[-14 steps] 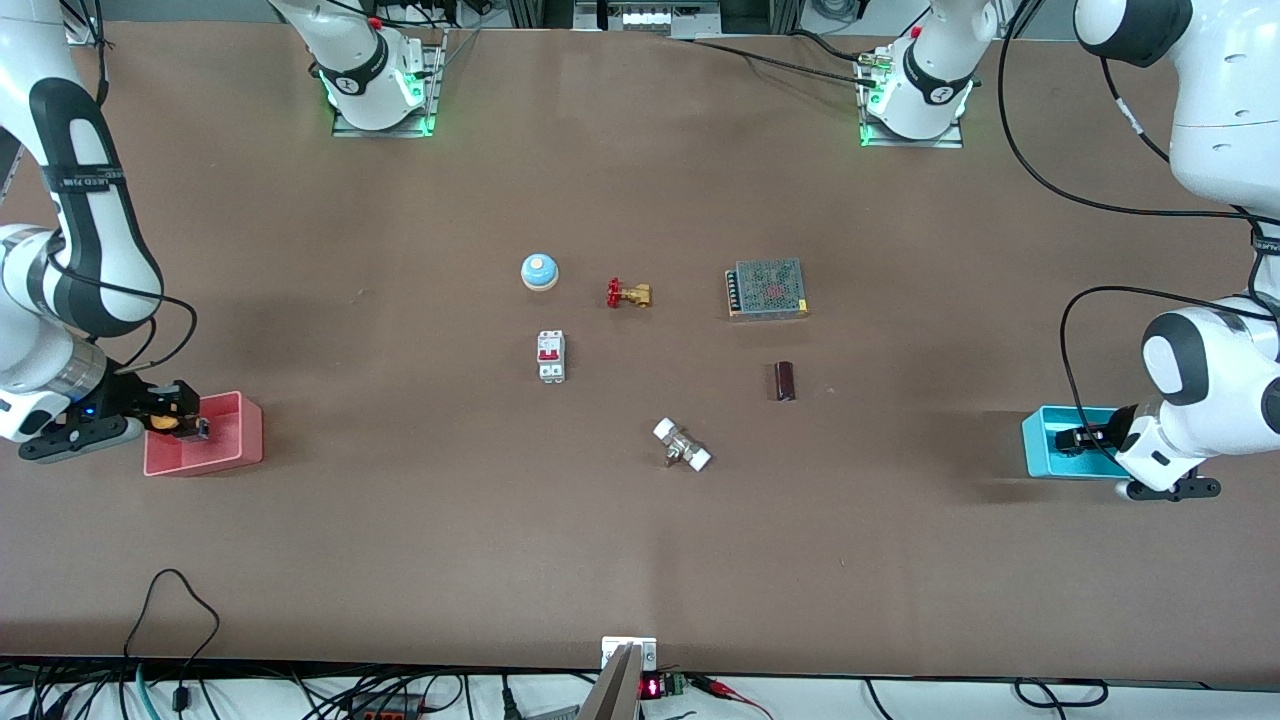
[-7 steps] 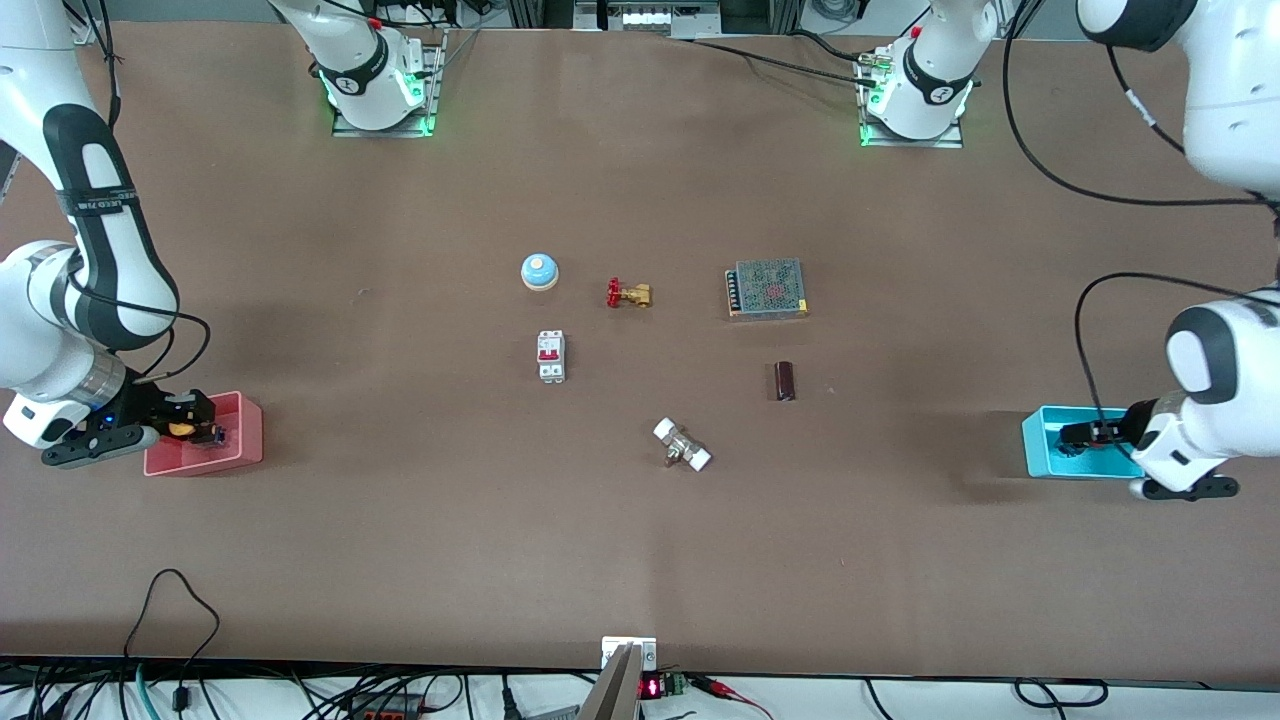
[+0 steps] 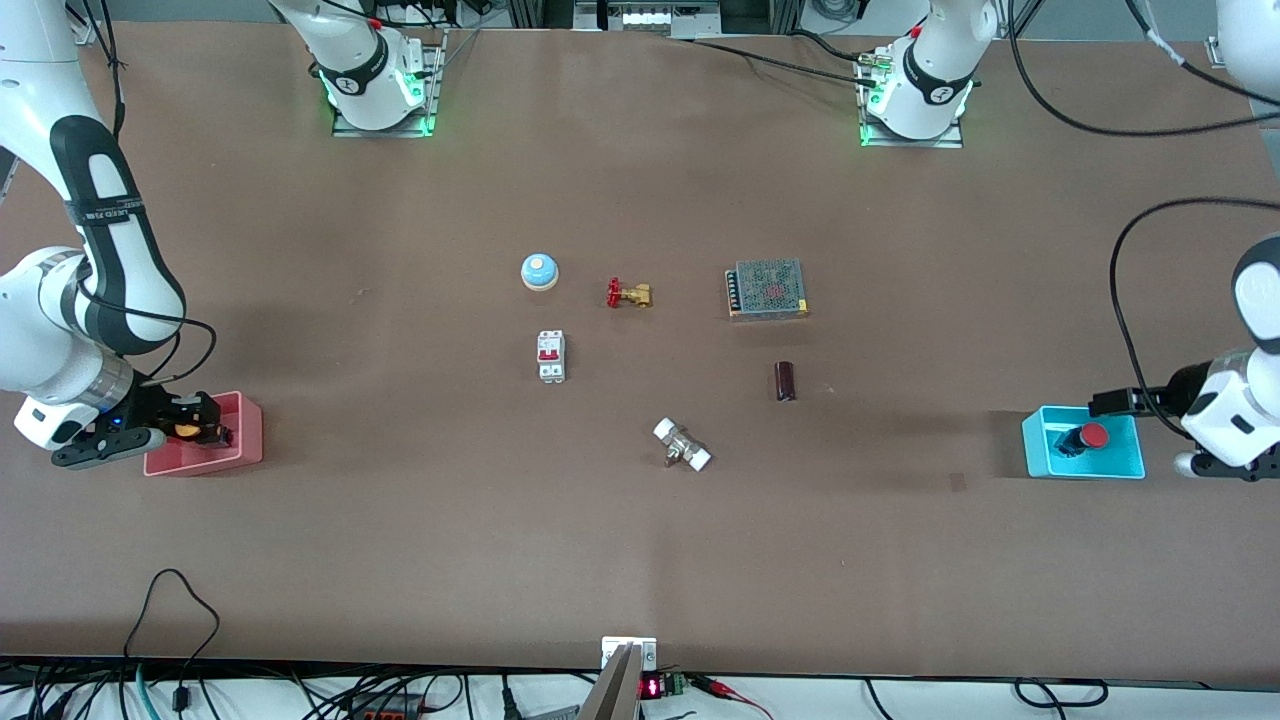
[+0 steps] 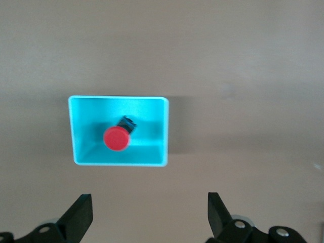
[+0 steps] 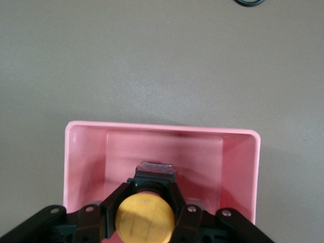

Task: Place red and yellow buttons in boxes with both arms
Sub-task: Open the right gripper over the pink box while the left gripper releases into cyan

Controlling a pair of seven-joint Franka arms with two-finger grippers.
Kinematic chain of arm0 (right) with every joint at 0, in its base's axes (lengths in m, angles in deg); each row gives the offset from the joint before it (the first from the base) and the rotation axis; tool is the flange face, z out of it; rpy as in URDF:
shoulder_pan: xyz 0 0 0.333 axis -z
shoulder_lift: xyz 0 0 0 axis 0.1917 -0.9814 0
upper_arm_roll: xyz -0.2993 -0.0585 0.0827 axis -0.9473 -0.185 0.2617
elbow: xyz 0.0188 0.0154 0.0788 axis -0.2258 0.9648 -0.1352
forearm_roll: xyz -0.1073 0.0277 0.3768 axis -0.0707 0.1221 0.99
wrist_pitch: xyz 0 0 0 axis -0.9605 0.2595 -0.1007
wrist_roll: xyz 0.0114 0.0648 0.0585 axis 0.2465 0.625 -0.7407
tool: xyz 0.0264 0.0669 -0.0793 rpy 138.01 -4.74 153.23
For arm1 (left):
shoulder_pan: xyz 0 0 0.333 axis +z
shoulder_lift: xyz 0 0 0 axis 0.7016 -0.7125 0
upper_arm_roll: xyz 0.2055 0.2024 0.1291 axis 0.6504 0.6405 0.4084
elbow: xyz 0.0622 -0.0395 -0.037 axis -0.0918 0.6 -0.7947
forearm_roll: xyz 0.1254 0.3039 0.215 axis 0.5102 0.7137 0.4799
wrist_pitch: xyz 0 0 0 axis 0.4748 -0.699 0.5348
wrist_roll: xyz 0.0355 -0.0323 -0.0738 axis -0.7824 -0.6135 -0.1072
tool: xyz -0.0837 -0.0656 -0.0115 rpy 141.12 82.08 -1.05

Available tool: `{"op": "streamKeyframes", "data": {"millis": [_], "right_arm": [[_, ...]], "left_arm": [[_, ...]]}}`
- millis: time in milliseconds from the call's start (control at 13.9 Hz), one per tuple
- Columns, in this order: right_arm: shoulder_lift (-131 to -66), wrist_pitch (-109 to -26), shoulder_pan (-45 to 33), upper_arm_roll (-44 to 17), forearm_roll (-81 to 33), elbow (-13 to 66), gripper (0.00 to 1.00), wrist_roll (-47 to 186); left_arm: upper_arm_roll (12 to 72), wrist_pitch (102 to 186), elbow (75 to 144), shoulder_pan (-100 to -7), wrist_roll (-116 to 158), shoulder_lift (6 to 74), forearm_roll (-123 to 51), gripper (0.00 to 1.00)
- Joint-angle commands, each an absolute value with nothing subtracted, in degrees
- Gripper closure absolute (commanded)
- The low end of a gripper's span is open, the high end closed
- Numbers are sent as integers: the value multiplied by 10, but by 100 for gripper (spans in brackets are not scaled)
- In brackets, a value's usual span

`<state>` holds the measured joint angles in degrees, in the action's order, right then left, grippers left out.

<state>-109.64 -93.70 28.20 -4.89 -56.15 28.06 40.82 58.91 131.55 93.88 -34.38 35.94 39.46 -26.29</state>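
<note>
The red button (image 3: 1091, 436) lies in the cyan box (image 3: 1037, 455) at the left arm's end of the table; both show in the left wrist view, the button (image 4: 117, 138) in the box (image 4: 165, 131). My left gripper (image 3: 1115, 401) is open and empty, raised beside the cyan box. My right gripper (image 3: 200, 424) is shut on the yellow button (image 3: 185, 430), low inside the pink-red box (image 3: 245, 440) at the right arm's end. In the right wrist view the yellow cap (image 5: 145, 218) sits between my fingers (image 5: 115, 202) over the box floor (image 5: 202, 152).
In the table's middle stand a blue dome bell (image 3: 539, 271), a brass valve with red handle (image 3: 628, 294), a white circuit breaker (image 3: 551, 356), a metal power supply (image 3: 767, 288), a dark cylinder (image 3: 785, 381) and a white-ended fitting (image 3: 682, 445).
My left gripper has let go of the red button in the cyan box and drawn up and away. My right gripper has sunk lower into the pink-red box with the yellow button.
</note>
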Motion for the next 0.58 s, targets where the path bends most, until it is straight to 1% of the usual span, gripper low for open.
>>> {"op": "streamKeyframes", "data": {"millis": [0,72,144,216,288,360,432,504], "right_arm": [[-1103,-953,287,-45,-549,273,37,393],[-1103,-955,287,-45,-549,273,32,392],[-1105,-955,287,-46,-550,273,31,392],[-1105,-955,287,-46,-549,273,27,392],[-1105,-955,287,-46,-549,273,27,392],[-1103,-954,287,-46,-549,273,20,392],[-1098,-952,288,-46,-548,272,3,392],[-1082,-946,289,-46,-548,275,0,392]], "left_arm": [[591,1250,928,-391,301,441,-251,0],[591,1209,899,-408,271,442,-251,0],[590,1165,859,-419,247,442,-250,0],[591,1110,815,-446,233,442,-250,0],[595,1108,792,-449,233,442,-254,0],[596,1106,751,-452,237,438,-251,0],[597,1107,742,-454,234,435,-244,0],[598,1108,739,-448,242,436,-246,0]]}}
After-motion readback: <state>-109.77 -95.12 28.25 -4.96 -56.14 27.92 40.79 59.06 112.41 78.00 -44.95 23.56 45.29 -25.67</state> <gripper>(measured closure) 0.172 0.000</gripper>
